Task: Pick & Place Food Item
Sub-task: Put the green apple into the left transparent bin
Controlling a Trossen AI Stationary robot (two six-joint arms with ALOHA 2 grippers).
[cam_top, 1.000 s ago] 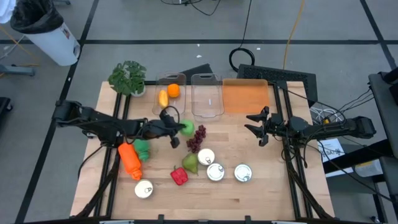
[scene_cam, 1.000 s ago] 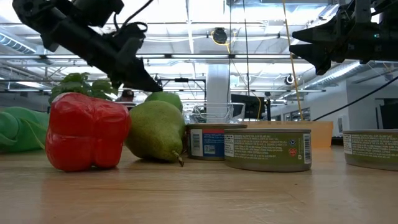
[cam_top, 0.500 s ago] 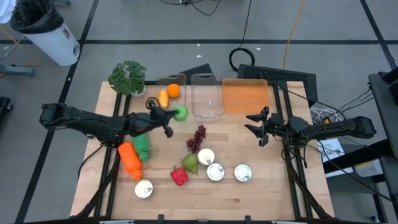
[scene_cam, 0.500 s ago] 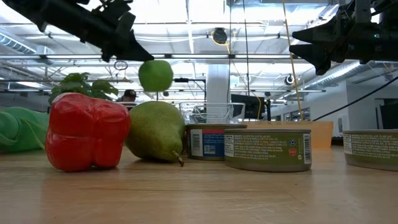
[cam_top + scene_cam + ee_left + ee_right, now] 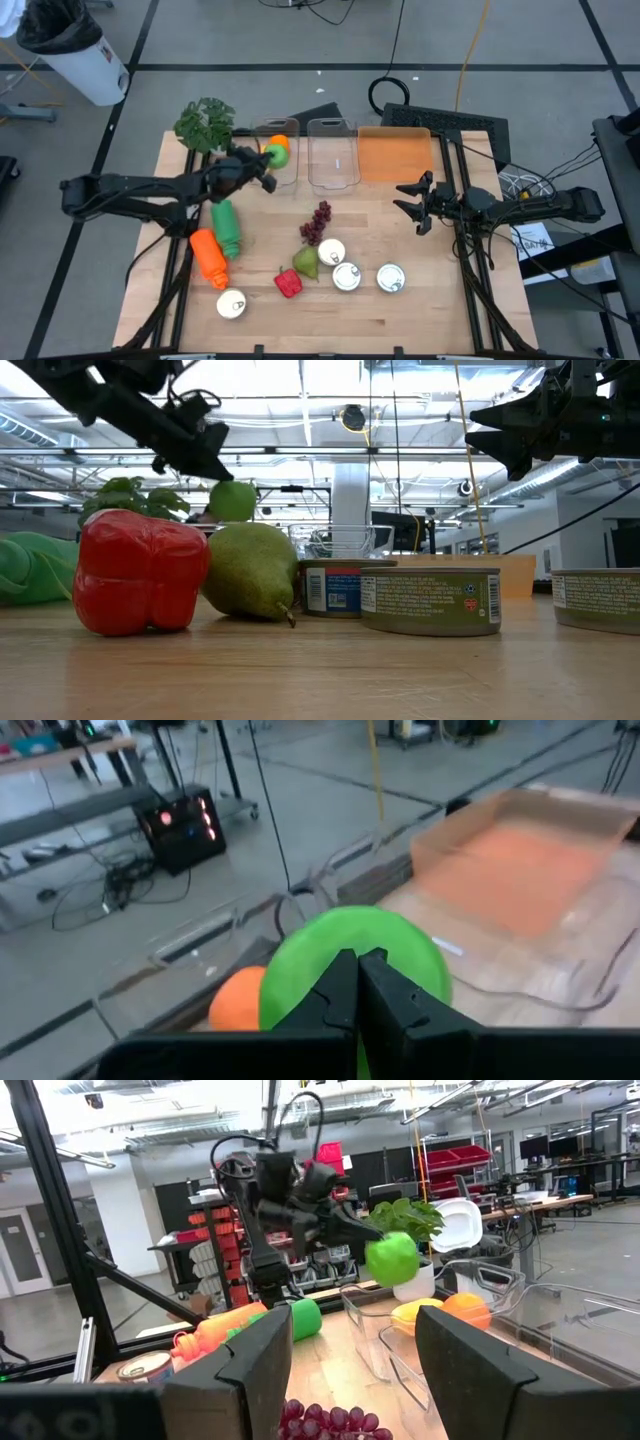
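Green apple [image 5: 277, 156], red pepper [image 5: 288, 284], purple grapes [image 5: 317, 222], orange tray [image 5: 394, 155].

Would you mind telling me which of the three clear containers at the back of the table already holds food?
The leftmost clear container, nearest the plant: it holds an orange, and the left hand carries a green apple over it.

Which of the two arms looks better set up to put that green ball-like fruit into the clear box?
The left. Its gripper already holds the green fruit over the clear container with the orange. The right gripper waits open, far across the table.
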